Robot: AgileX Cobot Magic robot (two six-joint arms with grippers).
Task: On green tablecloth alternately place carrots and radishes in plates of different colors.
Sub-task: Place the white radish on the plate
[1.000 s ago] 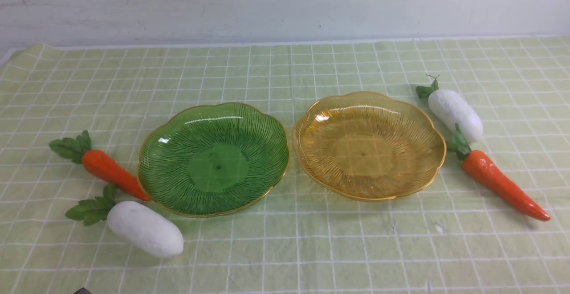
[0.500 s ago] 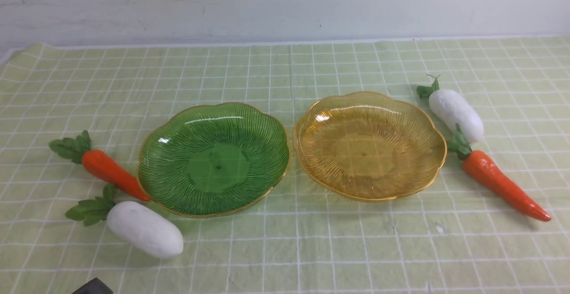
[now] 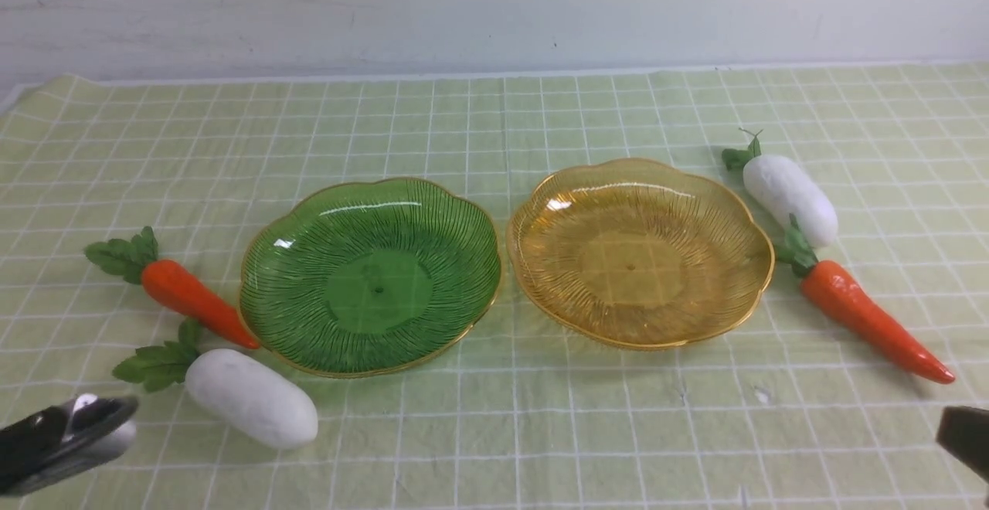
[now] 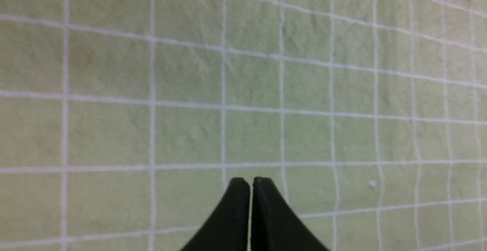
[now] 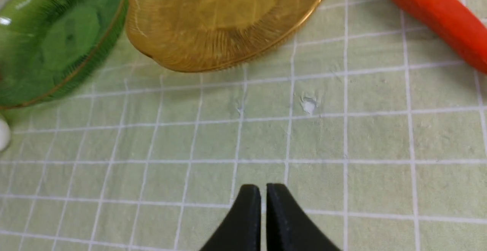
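On the green tablecloth [image 3: 494, 433] a dark green plate [image 3: 370, 274] and an amber plate [image 3: 640, 251] stand side by side, both empty. Left of the green plate lie a carrot [image 3: 189, 296] and a white radish [image 3: 251, 397]. Right of the amber plate lie another radish [image 3: 790, 189] and another carrot [image 3: 873, 321]. My left gripper [image 3: 116, 417] enters at the front left, near the left radish, shut and empty [image 4: 251, 180]. My right gripper [image 3: 962, 433] shows at the front right edge, shut and empty [image 5: 263, 187], over bare cloth short of the amber plate [image 5: 224, 23] and the carrot [image 5: 437, 19].
A pale wall [image 3: 494, 8] rises behind the table's far edge. The cloth has small white scuffs [image 5: 309, 104] in front of the amber plate.
Both grippers have come into the front view, the left from the lower left corner and the right at the lower right edge. The vegetables and plates have not moved.
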